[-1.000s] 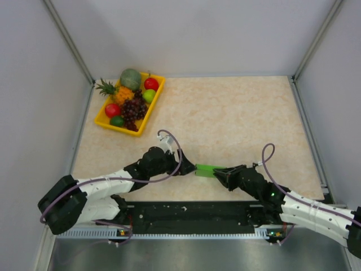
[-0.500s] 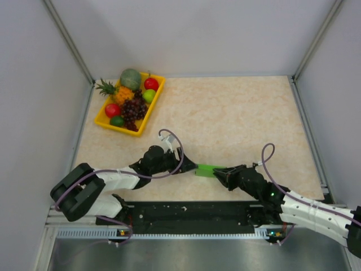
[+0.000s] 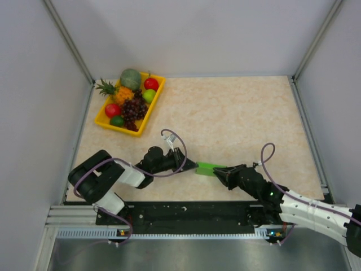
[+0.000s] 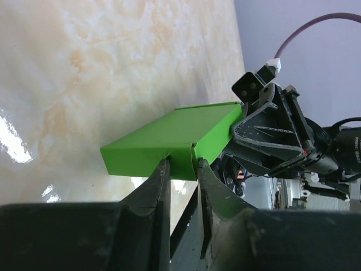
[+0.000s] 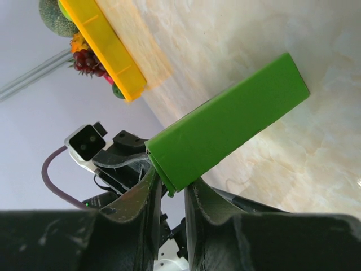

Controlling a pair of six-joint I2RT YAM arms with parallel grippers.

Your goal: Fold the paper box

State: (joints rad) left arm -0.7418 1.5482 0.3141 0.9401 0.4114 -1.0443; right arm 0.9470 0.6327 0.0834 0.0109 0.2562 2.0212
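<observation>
- Beige marbled tabletop (image 3: 242, 113): bare surface runs from box to far wall & right rail.
- Yellow plastic fruit tray (image 3: 154, 103): far-left corner, well apart from box.
- Bright green folded paper box (image 3: 206, 168): compact rectangle, near front edge, centre; long axis left-right.
- Left gripper (image 3: 193, 167): fingers pinched on box's left end.
- Right gripper (image 3: 217, 171): clamps its right end.

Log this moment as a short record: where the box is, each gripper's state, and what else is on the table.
box: green paper box, folded into a flat rectangle, near the front edge of the table
left gripper: shut on the box's left end, pinching a flap
right gripper: shut on the box's right end
box contact with table: cannot tell
other items: yellow tray of fruit at the far left corner, apart from both arms
</observation>
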